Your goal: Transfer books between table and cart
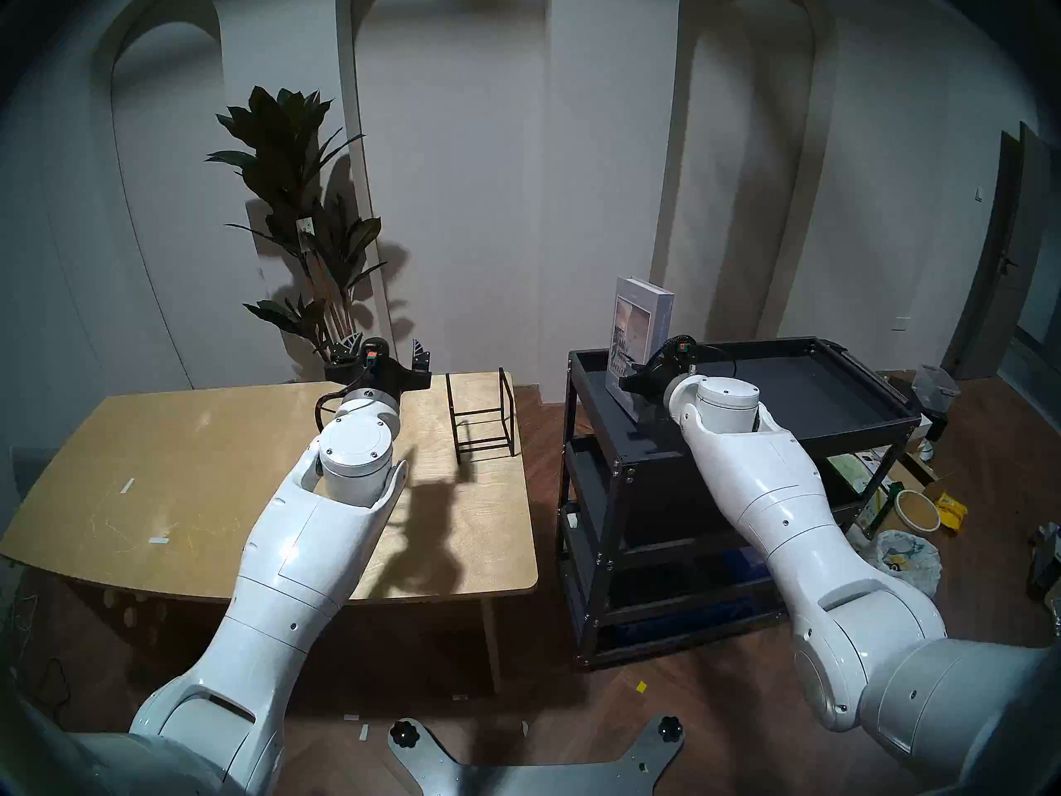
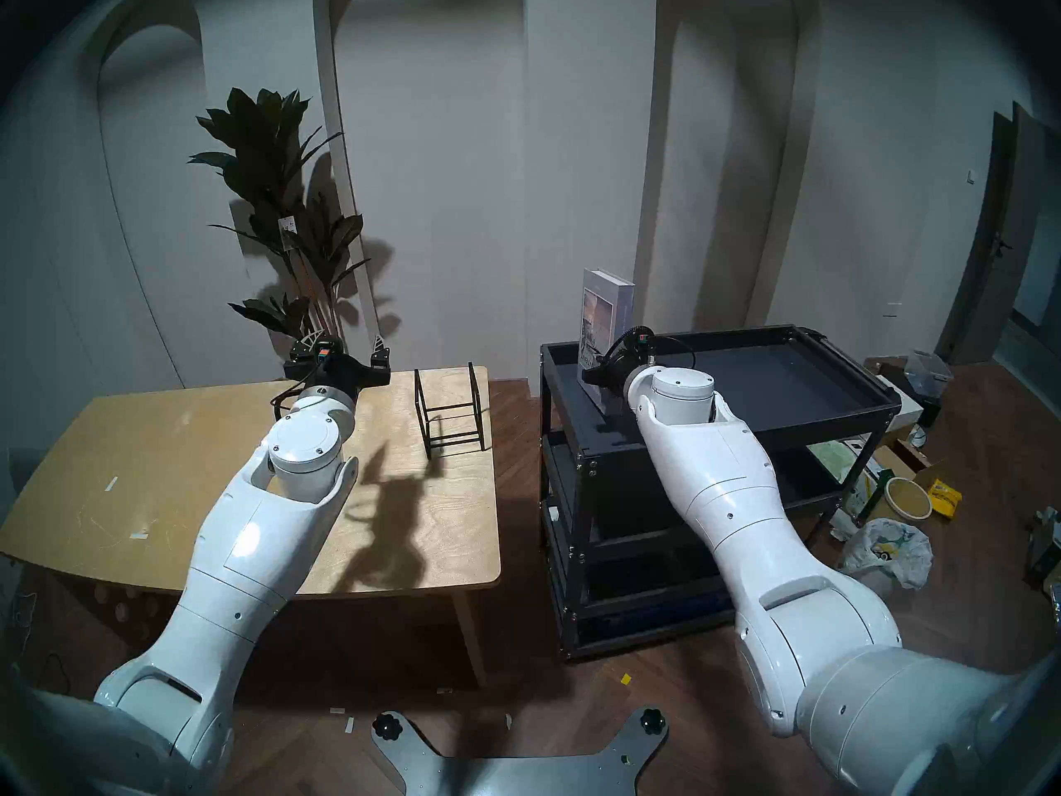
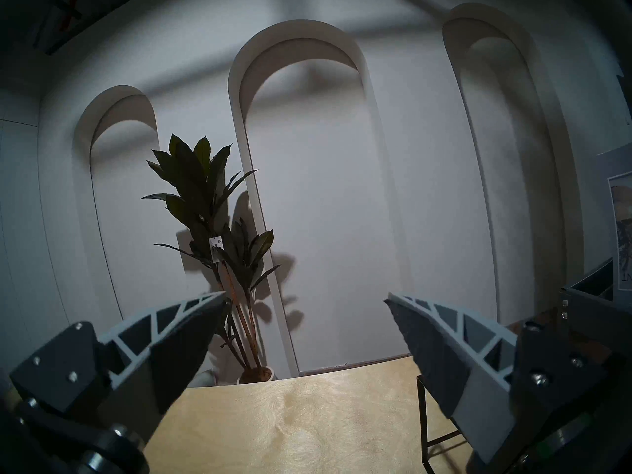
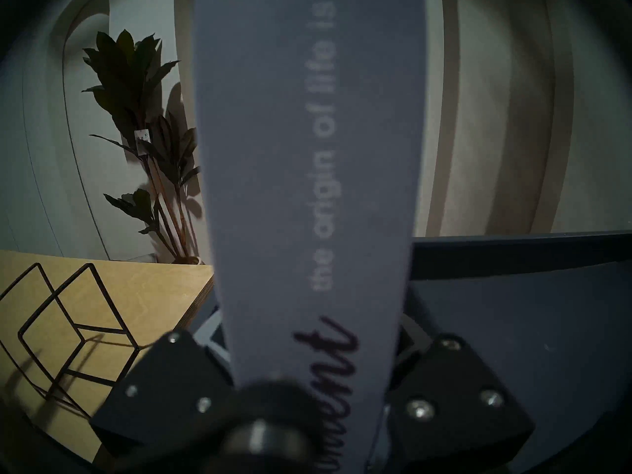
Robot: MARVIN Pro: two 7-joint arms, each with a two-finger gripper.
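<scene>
Over the cart's (image 1: 746,349) top tray I am clenching my right gripper (image 1: 634,382) on the upright lavender-grey book (image 1: 640,329), my left gripper (image 3: 304,329) gaping above the table (image 1: 172,479), and next I judge it needs releasing on the tray.

A thick lavender-grey book (image 1: 636,341) is standing upright, seemingly on the black cart's (image 1: 815,427) top tray, at two o'clock from the plywood table (image 1: 189,467).

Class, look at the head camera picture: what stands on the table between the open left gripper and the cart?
In the head view, a black wire rack stands on the table between the left gripper and the cart.
</scene>
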